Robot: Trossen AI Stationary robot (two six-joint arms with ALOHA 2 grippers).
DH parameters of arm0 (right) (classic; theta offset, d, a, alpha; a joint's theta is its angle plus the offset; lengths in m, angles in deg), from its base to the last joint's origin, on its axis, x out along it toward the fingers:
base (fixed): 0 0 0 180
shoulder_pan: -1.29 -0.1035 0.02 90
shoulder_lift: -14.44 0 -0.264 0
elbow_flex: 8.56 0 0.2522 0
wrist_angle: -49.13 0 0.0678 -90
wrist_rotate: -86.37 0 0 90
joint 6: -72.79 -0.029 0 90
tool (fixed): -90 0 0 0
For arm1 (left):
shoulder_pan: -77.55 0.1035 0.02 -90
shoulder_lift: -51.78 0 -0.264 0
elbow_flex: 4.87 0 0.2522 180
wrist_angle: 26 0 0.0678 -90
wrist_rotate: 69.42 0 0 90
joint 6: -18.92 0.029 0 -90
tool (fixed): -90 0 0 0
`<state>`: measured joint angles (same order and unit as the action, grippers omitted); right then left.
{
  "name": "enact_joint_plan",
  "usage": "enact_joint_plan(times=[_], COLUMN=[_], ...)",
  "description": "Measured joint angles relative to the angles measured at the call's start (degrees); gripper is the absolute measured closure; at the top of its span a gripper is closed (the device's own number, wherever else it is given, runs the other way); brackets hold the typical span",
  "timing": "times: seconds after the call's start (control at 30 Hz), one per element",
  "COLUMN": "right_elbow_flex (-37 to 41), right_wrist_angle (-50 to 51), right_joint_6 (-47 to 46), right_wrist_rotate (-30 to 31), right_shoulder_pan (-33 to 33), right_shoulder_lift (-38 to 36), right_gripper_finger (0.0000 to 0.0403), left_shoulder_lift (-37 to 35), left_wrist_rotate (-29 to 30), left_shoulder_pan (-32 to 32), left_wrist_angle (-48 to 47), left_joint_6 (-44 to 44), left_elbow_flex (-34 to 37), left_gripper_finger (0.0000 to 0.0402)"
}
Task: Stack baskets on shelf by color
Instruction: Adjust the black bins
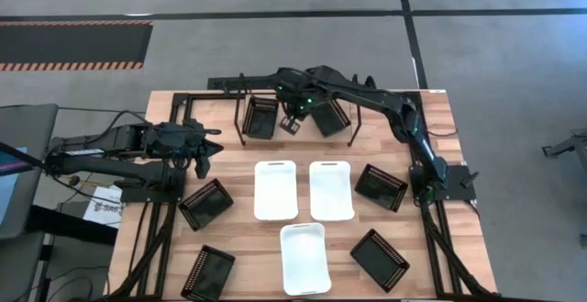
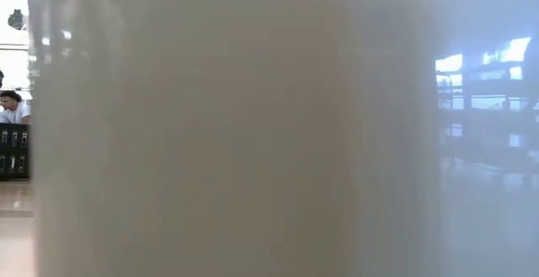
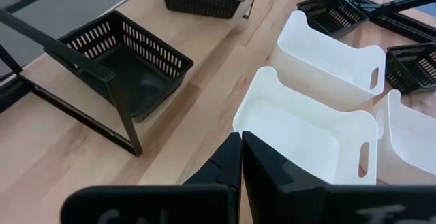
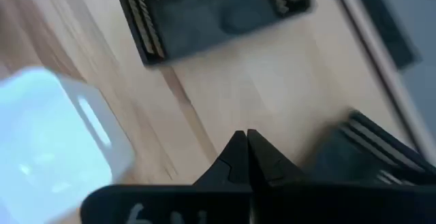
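Observation:
In the high view, two black mesh baskets [image 1: 261,117] [image 1: 330,117] sit on the wooden shelf between its black wire side frames at the far edge. Several more black baskets [image 1: 205,203] [image 1: 381,187] lie scattered on the table. Three white baskets [image 1: 275,190] [image 1: 331,190] [image 1: 304,258] stand in the middle. My right gripper [image 1: 292,126] [image 4: 245,149] hovers shut between the two shelf baskets. My left gripper [image 1: 214,146] [image 3: 242,159] is shut at the left side, pointing toward the white baskets [image 3: 306,125].
A white basket wall [image 2: 236,125] fills the low view close to the camera. Two more black baskets [image 1: 208,272] [image 1: 379,259] lie near the front corners. The shelf's black frame leg [image 3: 122,108] stands in front of one basket [image 3: 126,60]. A person [image 2: 10,104] shows in the room behind.

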<state>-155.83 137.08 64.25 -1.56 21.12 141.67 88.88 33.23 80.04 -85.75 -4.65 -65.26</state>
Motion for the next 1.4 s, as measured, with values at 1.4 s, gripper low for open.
enact_joint_plan(times=[1.4], right_elbow_flex=[-0.1], right_wrist_angle=[-0.1], right_joint_6=[1.1], right_wrist_rotate=[-14.2], right_shoulder_pan=[8.9], right_shoulder_lift=[5.5], right_gripper_finger=[0.0403], left_shoulder_lift=[0.0], left_wrist_rotate=[-0.8], left_shoulder_pan=[0.0], left_wrist_angle=[0.0], left_joint_6=[-0.7], left_elbow_flex=[0.0], left_gripper_finger=[0.0402])
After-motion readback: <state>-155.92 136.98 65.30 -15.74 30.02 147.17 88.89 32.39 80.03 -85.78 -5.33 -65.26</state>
